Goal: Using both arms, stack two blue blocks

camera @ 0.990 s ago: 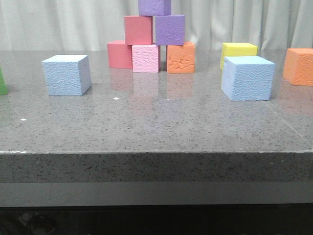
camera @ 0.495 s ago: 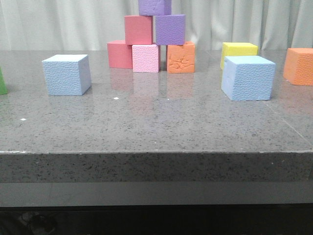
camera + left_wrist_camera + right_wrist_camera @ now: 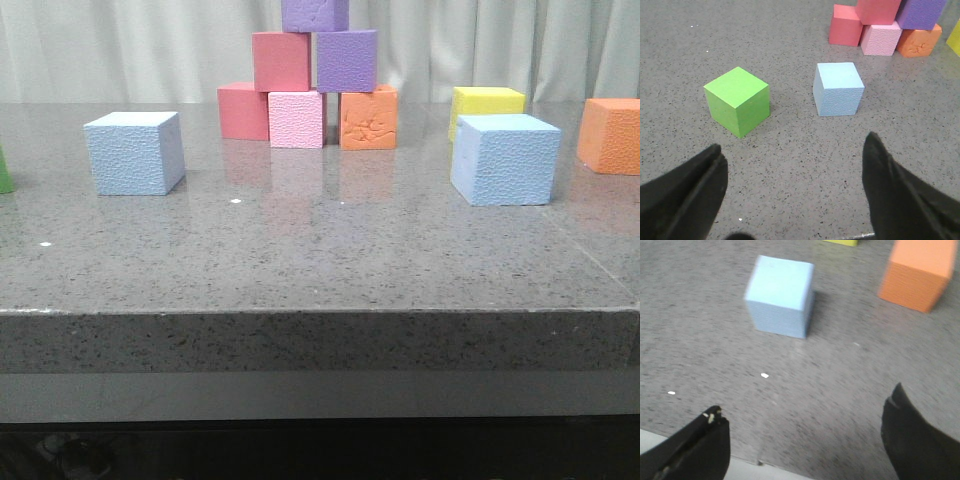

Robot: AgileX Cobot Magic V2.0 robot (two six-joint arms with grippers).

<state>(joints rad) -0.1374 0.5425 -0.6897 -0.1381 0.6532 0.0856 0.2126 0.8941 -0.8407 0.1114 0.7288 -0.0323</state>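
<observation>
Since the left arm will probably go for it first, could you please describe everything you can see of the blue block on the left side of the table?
The left blue block is a pale sky-blue cube that looks like foam, with a pebbled surface and crisp edges. It sits flat and upright on the grey speckled table, turned slightly so two side faces show in the front view. Nothing touches it: the green cube stands apart beside it, and the stacked cubes lie farther back. The left gripper is short of it, fingers spread wide.
</observation>
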